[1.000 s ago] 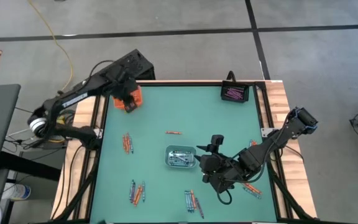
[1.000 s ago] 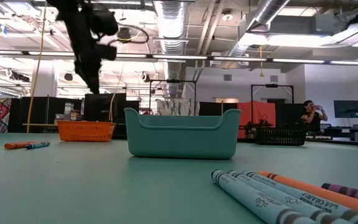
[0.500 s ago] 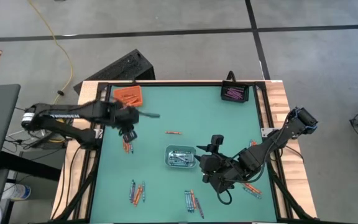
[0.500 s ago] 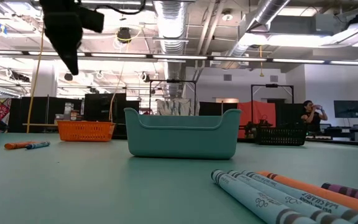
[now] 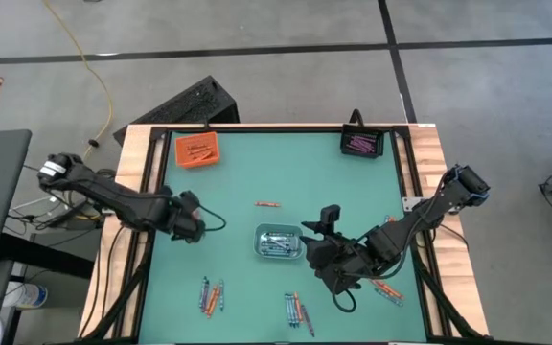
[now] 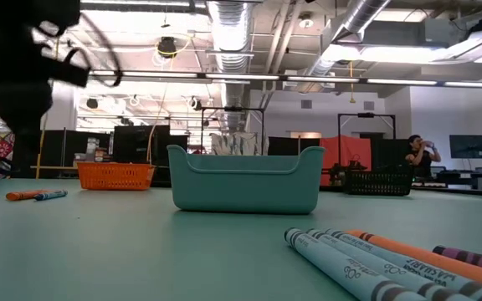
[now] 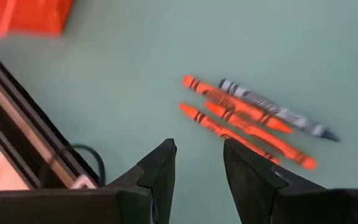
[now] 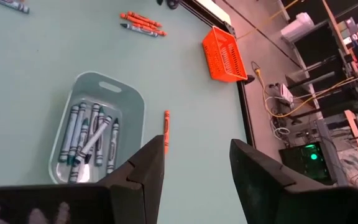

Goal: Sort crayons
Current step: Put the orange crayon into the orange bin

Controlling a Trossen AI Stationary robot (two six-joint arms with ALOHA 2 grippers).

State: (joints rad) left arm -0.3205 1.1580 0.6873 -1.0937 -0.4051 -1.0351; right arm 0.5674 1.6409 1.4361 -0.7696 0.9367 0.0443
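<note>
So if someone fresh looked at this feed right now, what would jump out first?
Probably the clear-grey tray mid-table, full of grey-blue crayons, with the right gripper open just beside it. Next, the left gripper, open and empty, over three orange crayons and a grey-blue one near the table's left edge.

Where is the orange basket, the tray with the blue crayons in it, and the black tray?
orange basket (image 5: pixel 197 150), high view, on its middle.
clear-grey tray (image 5: pixel 279 230), high view, on its far rim.
black tray (image 5: pixel 361 153), high view, on its near rim.
</note>
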